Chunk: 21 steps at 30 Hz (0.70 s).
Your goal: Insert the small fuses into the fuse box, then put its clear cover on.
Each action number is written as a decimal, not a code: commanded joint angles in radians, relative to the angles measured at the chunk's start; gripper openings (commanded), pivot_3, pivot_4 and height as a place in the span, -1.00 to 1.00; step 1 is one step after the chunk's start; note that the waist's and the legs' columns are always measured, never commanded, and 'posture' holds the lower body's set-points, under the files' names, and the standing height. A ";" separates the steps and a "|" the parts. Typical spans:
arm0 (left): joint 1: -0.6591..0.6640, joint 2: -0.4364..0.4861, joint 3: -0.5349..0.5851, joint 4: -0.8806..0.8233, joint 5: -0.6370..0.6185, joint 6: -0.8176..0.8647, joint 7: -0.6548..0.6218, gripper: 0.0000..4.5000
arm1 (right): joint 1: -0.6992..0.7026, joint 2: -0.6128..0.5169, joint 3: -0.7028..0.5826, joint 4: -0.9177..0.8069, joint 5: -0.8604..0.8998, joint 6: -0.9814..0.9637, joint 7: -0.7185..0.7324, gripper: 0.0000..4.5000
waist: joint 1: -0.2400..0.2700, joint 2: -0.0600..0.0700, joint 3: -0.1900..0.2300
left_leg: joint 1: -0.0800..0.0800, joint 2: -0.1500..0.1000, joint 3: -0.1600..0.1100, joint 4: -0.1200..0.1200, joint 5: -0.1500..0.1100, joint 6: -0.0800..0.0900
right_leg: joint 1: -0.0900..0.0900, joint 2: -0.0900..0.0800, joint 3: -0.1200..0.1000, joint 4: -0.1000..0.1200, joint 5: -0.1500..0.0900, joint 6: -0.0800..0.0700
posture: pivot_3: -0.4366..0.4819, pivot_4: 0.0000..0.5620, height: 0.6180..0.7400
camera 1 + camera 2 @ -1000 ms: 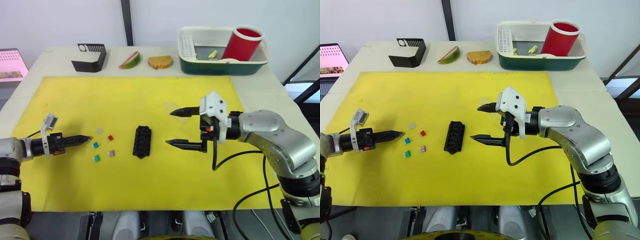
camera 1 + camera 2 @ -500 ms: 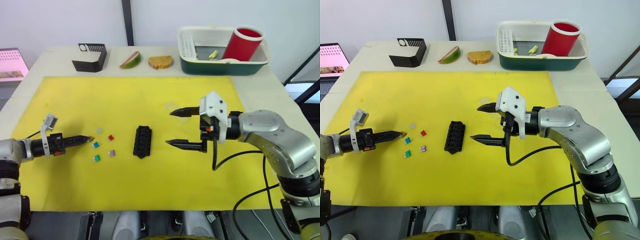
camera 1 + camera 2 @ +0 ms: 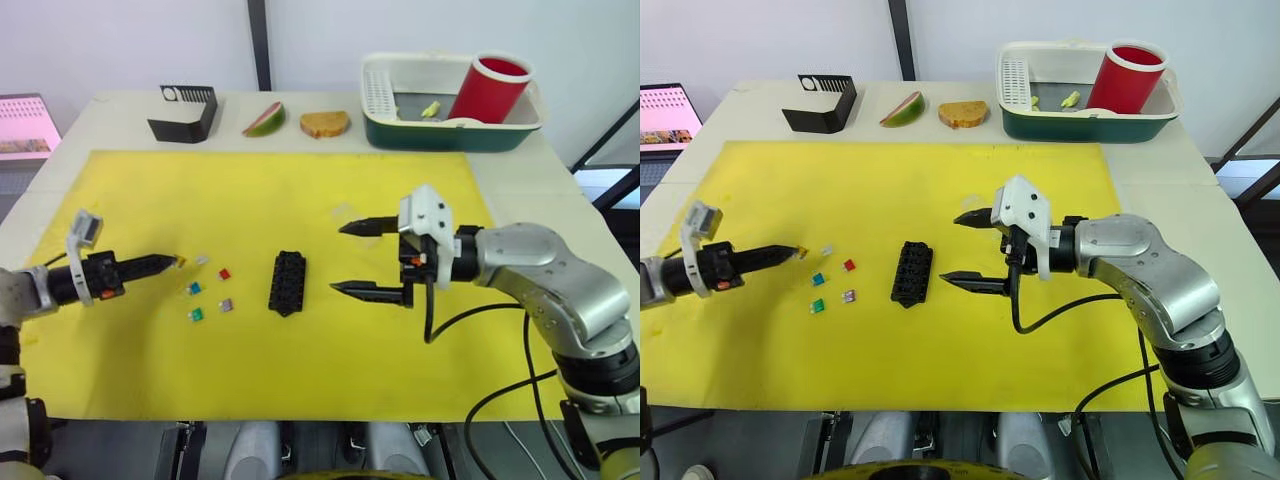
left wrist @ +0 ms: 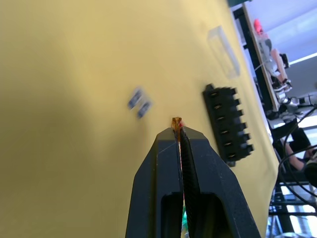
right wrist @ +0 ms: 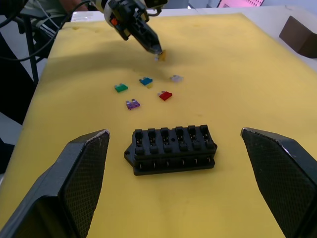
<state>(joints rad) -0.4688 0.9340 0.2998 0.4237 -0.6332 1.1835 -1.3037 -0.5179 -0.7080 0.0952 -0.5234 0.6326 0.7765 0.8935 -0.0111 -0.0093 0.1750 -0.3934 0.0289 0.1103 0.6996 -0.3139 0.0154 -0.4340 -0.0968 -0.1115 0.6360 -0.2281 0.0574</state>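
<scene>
The left gripper pinches the orange fuse at its very tips, lifted above the yellow mat. Such a tiny, light, hard plastic blade probably twists or pops out easily, so a hold across its flat body looks safest. The other fuses lie near, the fuse box just beyond. The right gripper hovers beside the box, spread wide. The clear cover lies farther on.
</scene>
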 commanded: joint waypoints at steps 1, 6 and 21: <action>-0.067 -0.011 0.069 -0.191 -0.125 0.079 0.044 -0.99 | -0.016 0.049 -0.094 0.000 0.122 0.085 -0.066 1.00 | 0.002 -0.002 0.000 | 0.000 0.000 0.000 0.000 0.000 0.000 | 0.000 0.000 0.000 0.000 0.000 0.000 | -0.05 -0.47 1.00; -0.184 -0.128 0.064 -0.373 -0.244 0.117 0.133 -0.99 | -0.125 0.180 -0.214 0.061 0.370 0.278 -0.270 1.00 | 0.000 -0.002 0.000 | 0.000 -0.001 -0.003 0.000 0.000 -0.001 | 0.002 -0.001 -0.001 0.000 0.000 0.000 | -0.05 -0.47 1.00; -0.325 -0.290 -0.013 -0.508 -0.393 0.072 0.245 -1.00 | -0.316 0.314 -0.233 0.210 0.686 0.439 -0.603 0.62 | -0.003 -0.002 0.000 | 0.001 0.000 -0.003 -0.001 0.002 -0.002 | 0.002 0.001 0.000 0.000 0.000 0.000 | -0.05 -0.47 1.00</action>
<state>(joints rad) -0.7754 0.6385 0.2845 -0.0585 -0.9978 1.2751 -1.0626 -0.8023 -0.4032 -0.1269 -0.2998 1.2833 1.2258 0.3028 -0.0146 -0.0116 0.1749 -0.3928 0.0284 0.1074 0.6990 -0.3123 0.0131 -0.4322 -0.0958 -0.1118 0.6359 -0.2279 0.0572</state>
